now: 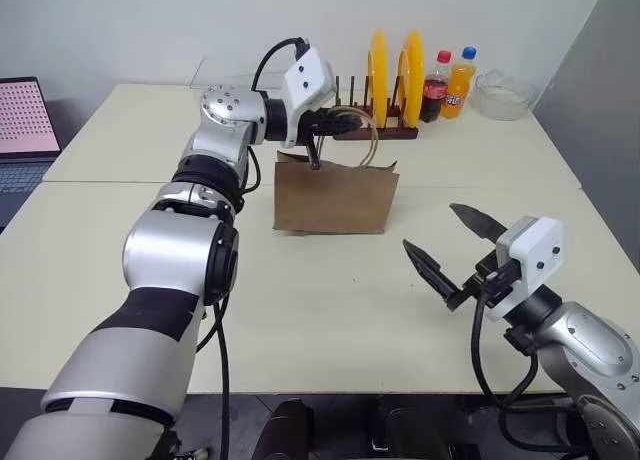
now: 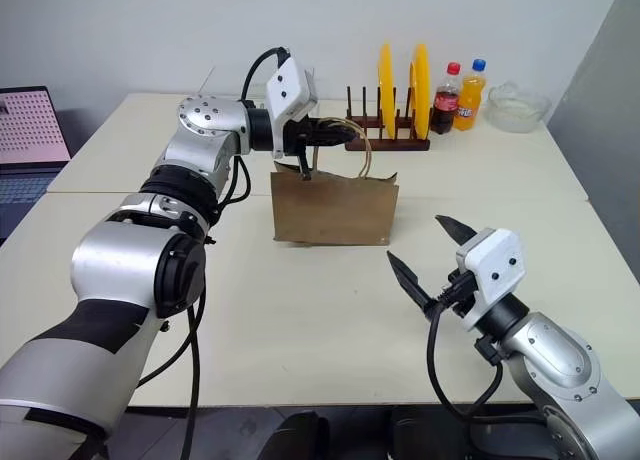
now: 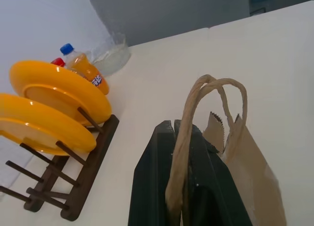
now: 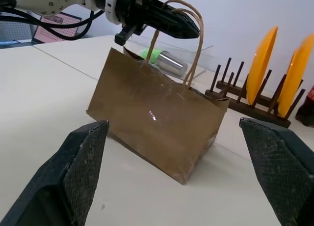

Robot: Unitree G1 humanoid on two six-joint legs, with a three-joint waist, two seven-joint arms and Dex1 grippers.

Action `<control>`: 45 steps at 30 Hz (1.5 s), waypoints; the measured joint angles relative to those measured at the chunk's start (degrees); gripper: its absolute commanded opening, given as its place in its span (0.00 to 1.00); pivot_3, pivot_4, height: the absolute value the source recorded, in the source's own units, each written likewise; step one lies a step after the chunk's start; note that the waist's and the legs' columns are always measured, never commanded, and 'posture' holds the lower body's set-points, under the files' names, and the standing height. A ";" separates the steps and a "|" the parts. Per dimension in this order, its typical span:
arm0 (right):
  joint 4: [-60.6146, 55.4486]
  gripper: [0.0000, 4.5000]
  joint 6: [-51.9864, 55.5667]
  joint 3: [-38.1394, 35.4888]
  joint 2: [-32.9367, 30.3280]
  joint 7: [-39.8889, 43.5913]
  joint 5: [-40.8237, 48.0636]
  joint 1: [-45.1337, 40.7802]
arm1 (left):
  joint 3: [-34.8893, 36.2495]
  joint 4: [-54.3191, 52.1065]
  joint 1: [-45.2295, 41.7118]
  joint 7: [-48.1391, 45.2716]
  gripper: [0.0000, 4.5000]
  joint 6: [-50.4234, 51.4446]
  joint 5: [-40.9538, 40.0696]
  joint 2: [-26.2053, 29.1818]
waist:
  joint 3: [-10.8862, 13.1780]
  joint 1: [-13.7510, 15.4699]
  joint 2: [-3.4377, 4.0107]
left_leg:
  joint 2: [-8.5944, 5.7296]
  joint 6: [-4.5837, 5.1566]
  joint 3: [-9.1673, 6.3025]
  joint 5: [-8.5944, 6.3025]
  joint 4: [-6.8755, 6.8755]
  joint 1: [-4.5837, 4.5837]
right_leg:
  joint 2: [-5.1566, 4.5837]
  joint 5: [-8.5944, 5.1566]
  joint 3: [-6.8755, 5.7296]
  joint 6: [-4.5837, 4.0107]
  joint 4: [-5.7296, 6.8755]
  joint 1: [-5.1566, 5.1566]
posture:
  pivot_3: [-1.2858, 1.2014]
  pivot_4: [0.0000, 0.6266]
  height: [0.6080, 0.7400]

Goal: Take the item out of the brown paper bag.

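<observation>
Nearest you, right gripper (image 2: 438, 250) gapes idle; left gripper (image 2: 325, 133) pinches the brown paper bag (image 2: 334, 208) handle (image 3: 182, 137). Next, release the handle.

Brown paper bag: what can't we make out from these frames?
- Contents: the brown paper bag has opaque walls in both eye views and the right wrist view; the item is unconfirmed.
- Bag mouth: left wrist view, blocked by the left pincer shut on the handles.
- Steel cup and green thing behind the bag: partly covered by its rim, right wrist view.
</observation>
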 measured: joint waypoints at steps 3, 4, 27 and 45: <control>0.03 1.00 -0.11 0.06 0.00 0.16 -0.36 -0.80 | 0.00 0.04 0.67 -0.04 0.09 -0.19 0.08 0.09 | 0.00 0.01 0.00 | 0.00 0.00 -0.01 0.00 0.01 0.00 | 0.00 0.00 -0.01 0.00 0.02 0.00 | 0.52 0.24 1.00; 0.03 1.00 -0.13 0.09 0.00 0.26 -0.43 -1.05 | 0.00 0.04 0.69 -0.04 0.14 -0.19 0.08 0.13 | 0.00 0.00 0.00 | 0.00 0.00 0.00 0.00 0.02 0.00 | 0.00 0.00 -0.01 0.00 0.03 0.00 | 0.52 0.24 1.00; 2.52 1.00 -1.41 2.78 0.19 4.72 -1.65 -4.21 | 2.50 -2.49 5.27 -4.57 0.99 -0.45 -2.75 8.28 | 0.00 -0.14 0.00 | 0.01 0.00 0.07 0.00 0.03 0.11 | 0.00 0.00 0.07 -0.01 0.14 0.01 | 0.52 0.24 1.00; 18.84 1.00 -4.22 5.05 -0.15 13.93 -1.37 -22.03 | 16.23 -69.23 55.22 7.73 0.99 37.96 -24.91 15.72 | -0.02 -1.28 0.03 | 0.05 -0.02 0.05 0.00 -0.05 0.52 | -0.02 0.17 0.35 -0.32 0.19 0.17 | 0.52 0.24 1.00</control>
